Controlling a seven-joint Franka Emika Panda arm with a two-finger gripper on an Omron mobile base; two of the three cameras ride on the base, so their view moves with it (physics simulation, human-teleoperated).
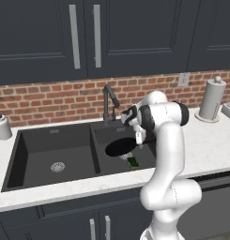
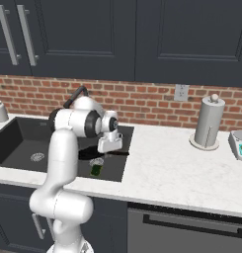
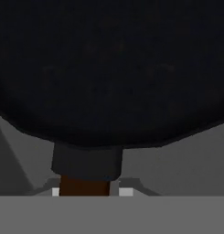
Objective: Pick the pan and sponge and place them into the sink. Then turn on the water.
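Observation:
The black pan [image 1: 119, 147] lies in the right basin of the dark grey sink [image 1: 22, 140]. In the hand view the pan [image 3: 111, 68] spreads across the top, and its brown handle [image 3: 84, 186] runs down between my fingertips [image 3: 125, 192]. My gripper [image 3: 90, 192] straddles that handle with a thin gap on one side, so it is just open. It hangs over the right basin's back-right part. The green sponge [image 1: 133, 162], [image 2: 96, 170] sits on the same basin's floor, in front of the pan. No water runs from the faucet [image 1: 108, 101].
A white soap dispenser [image 1: 1, 125] stands left of the sink. A paper towel roll [image 2: 209, 122] and a small scale [image 2: 239, 143] stand on the white counter [image 2: 172, 168] to the right. The left basin [image 1: 55, 157] holds a silver drain [image 1: 57, 166].

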